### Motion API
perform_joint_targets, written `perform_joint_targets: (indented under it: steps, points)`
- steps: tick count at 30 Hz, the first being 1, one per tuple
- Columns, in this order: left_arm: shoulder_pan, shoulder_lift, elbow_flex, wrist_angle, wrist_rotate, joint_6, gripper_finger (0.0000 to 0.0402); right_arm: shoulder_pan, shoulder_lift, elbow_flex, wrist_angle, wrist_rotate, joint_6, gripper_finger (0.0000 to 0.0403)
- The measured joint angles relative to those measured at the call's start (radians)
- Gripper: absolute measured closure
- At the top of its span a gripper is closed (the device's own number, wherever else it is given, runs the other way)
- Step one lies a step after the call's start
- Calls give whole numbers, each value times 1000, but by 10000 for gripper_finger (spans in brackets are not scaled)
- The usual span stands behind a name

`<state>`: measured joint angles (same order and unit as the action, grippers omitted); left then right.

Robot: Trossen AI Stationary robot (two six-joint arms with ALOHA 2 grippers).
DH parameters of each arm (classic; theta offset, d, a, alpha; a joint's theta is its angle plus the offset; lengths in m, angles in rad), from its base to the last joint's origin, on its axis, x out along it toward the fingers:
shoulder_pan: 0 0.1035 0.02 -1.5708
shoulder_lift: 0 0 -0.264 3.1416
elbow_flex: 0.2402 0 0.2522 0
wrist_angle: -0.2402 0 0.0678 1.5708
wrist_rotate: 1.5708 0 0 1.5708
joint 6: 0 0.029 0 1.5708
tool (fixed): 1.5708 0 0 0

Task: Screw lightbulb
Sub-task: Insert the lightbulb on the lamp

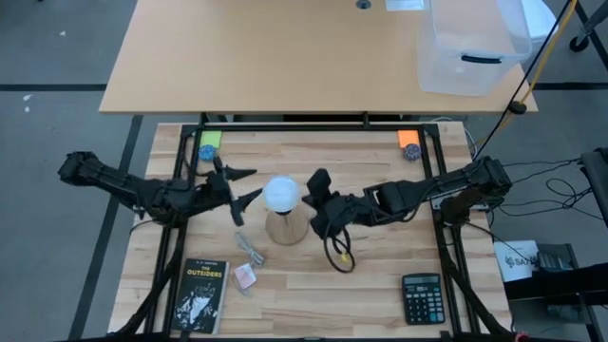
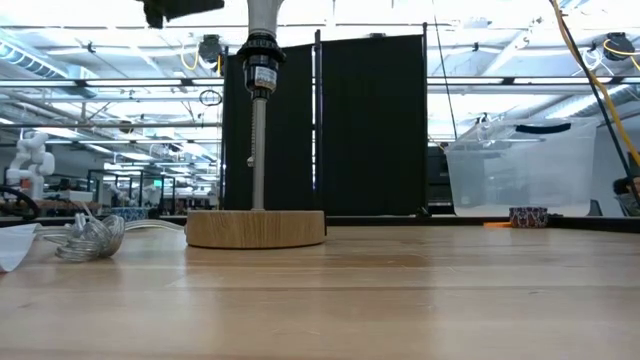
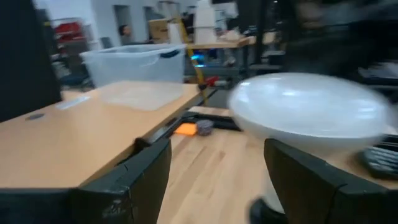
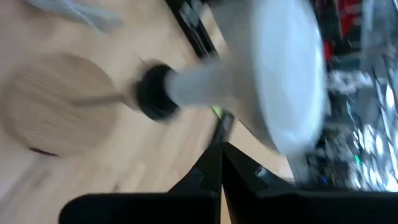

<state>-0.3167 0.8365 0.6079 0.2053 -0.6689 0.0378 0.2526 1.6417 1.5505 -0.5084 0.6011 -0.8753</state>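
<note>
so the lightbulb [image 1: 281,193] is sitting upright in the socket of the wooden stand [image 1: 285,228] mid-desk, left fingers [image 1: 249,186] spread wide just beside it and closest, while the right fingers [image 1: 314,187] on its other side are pinched shut, holding nothing.

Dark jointed arms [image 1: 142,193] — black cables

White lightbulb [image 4: 273,74] seated in a black socket [image 4: 155,92] above the round wooden stand base [image 4: 56,112]; right gripper [image 4: 219,163] fingers pressed together just beside the bulb.
</note>
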Motion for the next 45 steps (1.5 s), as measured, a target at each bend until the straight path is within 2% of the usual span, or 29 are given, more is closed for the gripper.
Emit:
perform_joint_targets:
  steps: [4,10,16,21,45]
  points:
    - [-80,-22,0,-11,-4,27,138,-33,0,0,18,40,-4,403]
    - [-164,-46,0,-9,-79,58,138,-66,0,0,51,50,-25,403]
    - [-205,-19,3,91,-74,128,138,-62,-1,0,119,45,-96,403]
    - [-160,23,2,93,-75,124,138,-63,-1,0,143,26,-110,403]
    - [27,59,4,51,-77,-6,138,-24,-5,0,90,45,-106,403]
